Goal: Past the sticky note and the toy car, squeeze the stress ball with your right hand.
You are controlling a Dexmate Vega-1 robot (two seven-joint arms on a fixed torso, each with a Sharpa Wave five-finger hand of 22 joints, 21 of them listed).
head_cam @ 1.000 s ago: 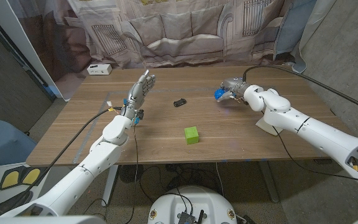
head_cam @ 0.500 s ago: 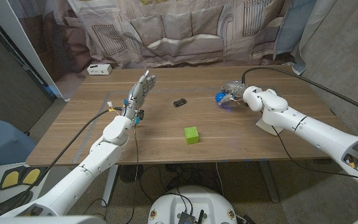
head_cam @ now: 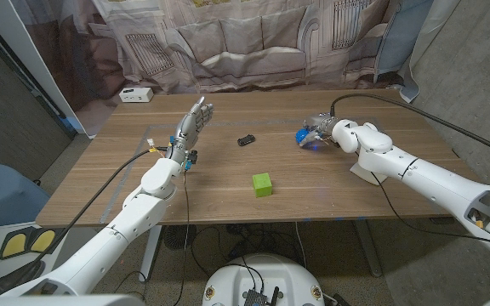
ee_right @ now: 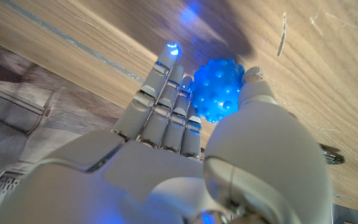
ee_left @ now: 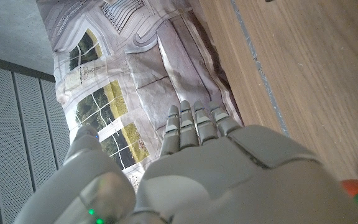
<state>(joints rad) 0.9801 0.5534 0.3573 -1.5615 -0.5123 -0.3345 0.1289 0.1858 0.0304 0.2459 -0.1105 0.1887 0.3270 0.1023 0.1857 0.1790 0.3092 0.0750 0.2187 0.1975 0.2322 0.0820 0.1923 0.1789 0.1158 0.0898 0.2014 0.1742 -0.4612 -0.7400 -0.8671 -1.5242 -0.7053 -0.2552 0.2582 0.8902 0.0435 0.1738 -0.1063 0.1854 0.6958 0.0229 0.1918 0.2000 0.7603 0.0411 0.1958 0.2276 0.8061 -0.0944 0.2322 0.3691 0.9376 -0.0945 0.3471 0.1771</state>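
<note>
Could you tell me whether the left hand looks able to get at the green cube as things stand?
Probably yes. The left hand holds nothing, fingers apart, and the green cube sits on bare table toward the near edge, with nothing between them.

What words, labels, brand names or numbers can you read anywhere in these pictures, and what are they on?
None can be read.
White box at the table's far left corner: dark marks on its front, too small to read.
Green sticky note block: plain, no writing visible.
Toy car: too small to show any marking.
Blue stress ball in the right hand: only bumps, no text.
Backdrop curtain: printed building drawing, no lettering legible.
</note>
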